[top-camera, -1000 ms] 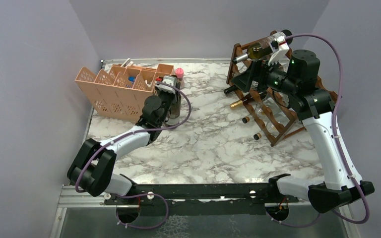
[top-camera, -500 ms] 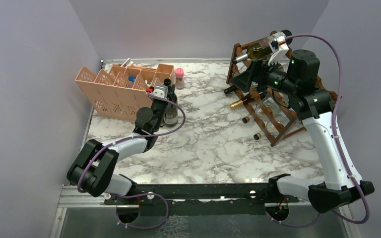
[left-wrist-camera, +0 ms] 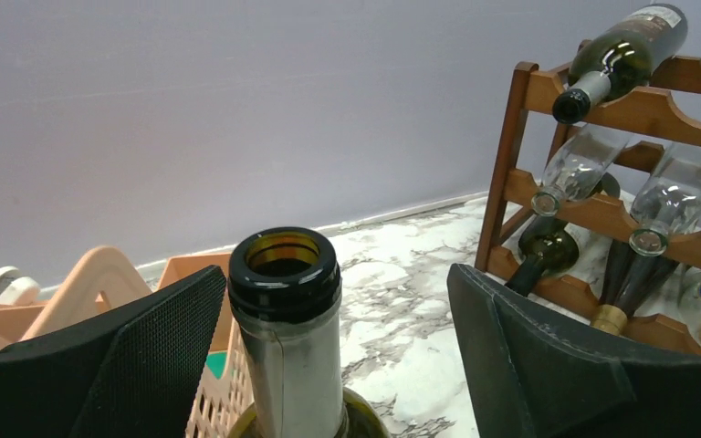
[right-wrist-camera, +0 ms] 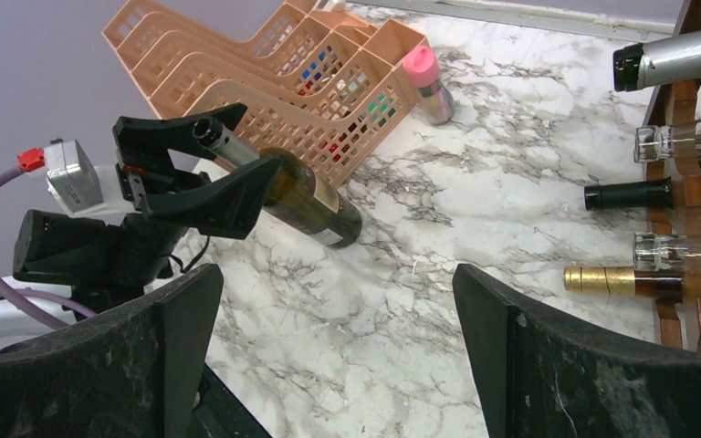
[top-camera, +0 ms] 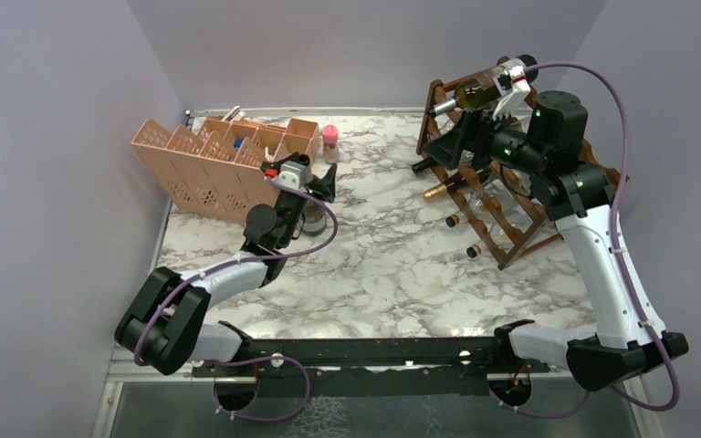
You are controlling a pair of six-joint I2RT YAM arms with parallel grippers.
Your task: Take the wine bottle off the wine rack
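Just popped the left hand (left-wrist-camera: pixel 335 278) open off the neck and left the wine bottle (left-wrist-camera: pixel 285 301) standing on the desk (top-camera: pixel 392 265) by the peach organiser (top-camera: pixel 205 169), upper left, well apart from the wine rack (left-wrist-camera: pixel 504 173), right hand (right-wrist-camera: pixel 333 292) spread empty too, so looked basically done.

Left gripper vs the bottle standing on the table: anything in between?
Nothing visible. The left gripper is open with the wine bottle neck right between its fingers. The peach organiser sits beside the bottle, not between it and the gripper.
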